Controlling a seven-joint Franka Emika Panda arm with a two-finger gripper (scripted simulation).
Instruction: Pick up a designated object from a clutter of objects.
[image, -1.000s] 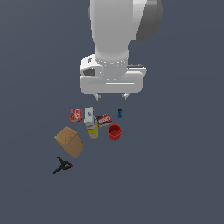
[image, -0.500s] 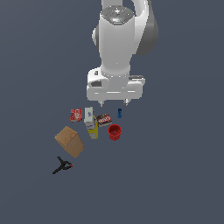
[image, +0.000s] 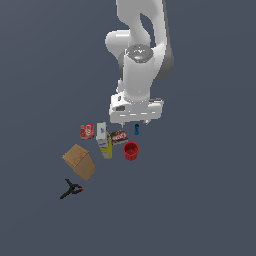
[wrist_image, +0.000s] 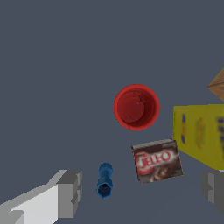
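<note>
The designated object (image: 136, 129), a tiny bright-blue knobbly piece, is standing upright on the dark floor at the edge of the clutter of objects (image: 102, 145), on the exterior view's right side of it. Nearest to it, a brown packet (image: 118, 136) is lying just beside it and a red cup (image: 131, 151) is sitting open-mouthed a little nearer the camera; neither is touching it. Farther toward the exterior view's left, a yellow packet (image: 105, 149), a white packet (image: 101, 131), a red packet (image: 87, 131), a tan cardboard box (image: 79, 161) and a black clamp (image: 70, 189) are lying spread out. The white arm is reaching down from above with its wrist pointing at the floor, and the gripper (image: 136, 123) is hovering right over the blue piece. In the wrist view its fingers (wrist_image: 70, 194) are standing wide apart, holding nothing, with the blue piece (wrist_image: 104, 180) and the brown packet (wrist_image: 157, 160) both lying between them.
</note>
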